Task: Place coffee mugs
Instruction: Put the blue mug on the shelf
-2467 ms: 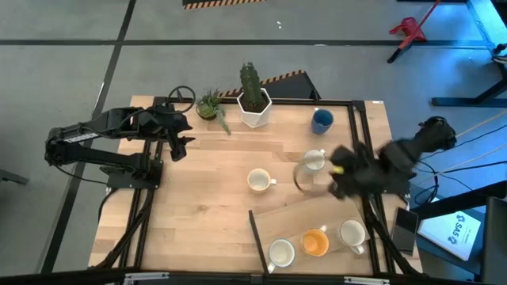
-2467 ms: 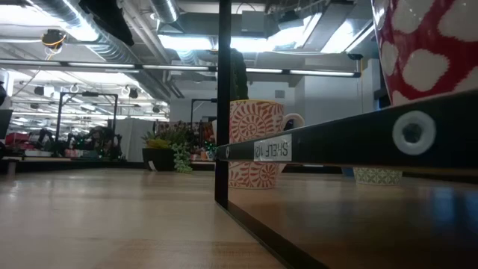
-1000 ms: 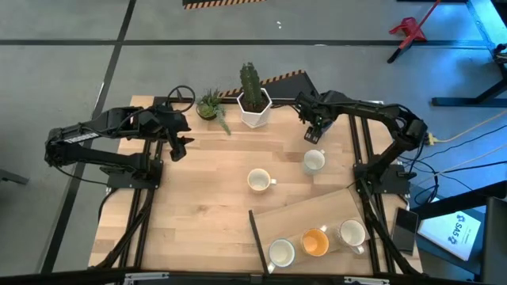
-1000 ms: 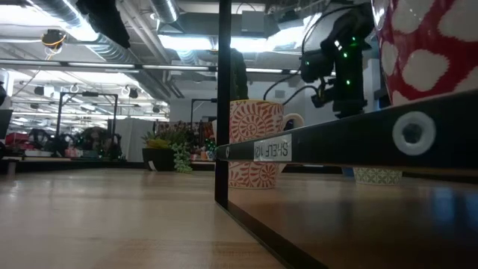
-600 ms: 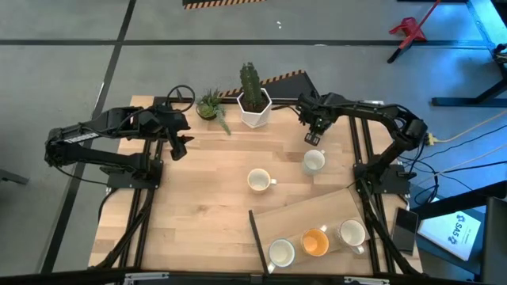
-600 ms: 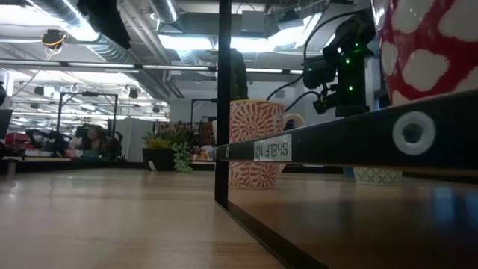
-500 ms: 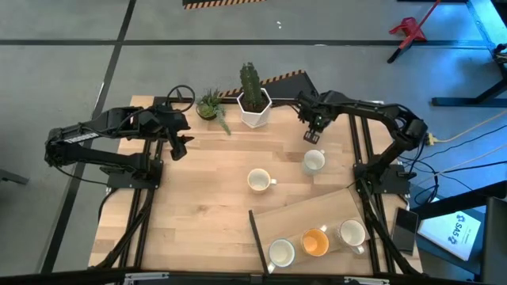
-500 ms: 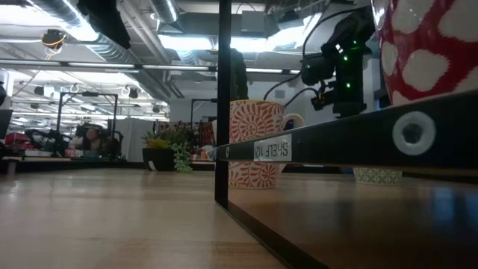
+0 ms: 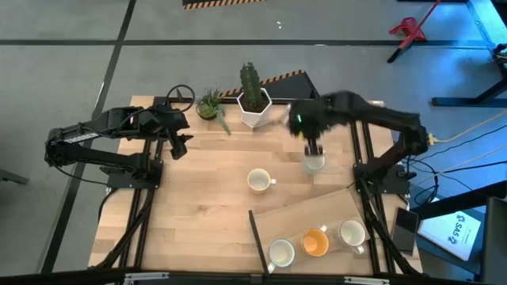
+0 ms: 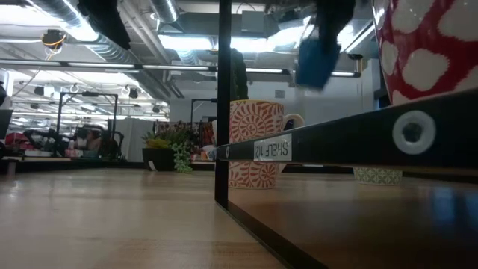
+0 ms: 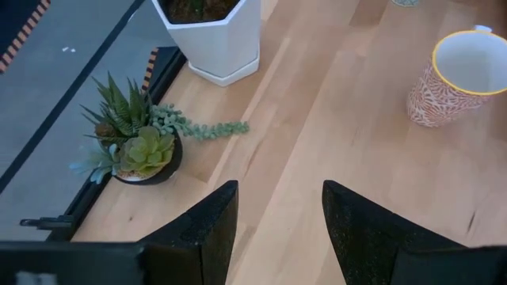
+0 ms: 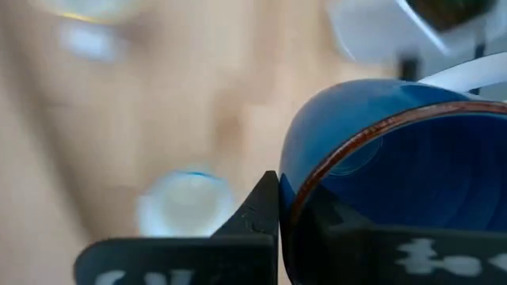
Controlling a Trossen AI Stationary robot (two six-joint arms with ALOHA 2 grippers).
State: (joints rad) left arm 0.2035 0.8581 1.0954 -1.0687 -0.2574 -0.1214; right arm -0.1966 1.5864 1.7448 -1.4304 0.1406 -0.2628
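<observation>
My right gripper (image 9: pixel 313 146) is shut on the dark blue mug (image 12: pixel 380 142), which shows in the low view as a blue blur (image 10: pixel 314 60) high above the table. Below it a pale mug (image 9: pixel 314 163) stands on the table, and a cream patterned mug (image 9: pixel 259 180) stands at mid table. Two white mugs (image 9: pixel 281 252) (image 9: pixel 352 233) and an orange one (image 9: pixel 315 242) stand on the wooden board (image 9: pixel 301 218) at the near right. My left gripper (image 9: pixel 178 144) hangs open at the far left, with nothing between its fingers. My right gripper pinches the blue mug's wall at its brown rim (image 12: pixel 317 184). One finger (image 12: pixel 261 212) is outside the wall, and the other seems to be inside the mug. The mug is lifted clear of the table.
A white hexagonal cactus pot (image 9: pixel 253 107) and a small succulent (image 9: pixel 210 105) stand at the far edge. The board's black frame (image 10: pixel 222 104) stands upright at the near middle. Bare wood lies between the left gripper and the cream mug.
My right gripper has taken the blue mug from the table's far right and lifted it clear. It now moves fast, blurred, over the pale mug toward the near edge.
</observation>
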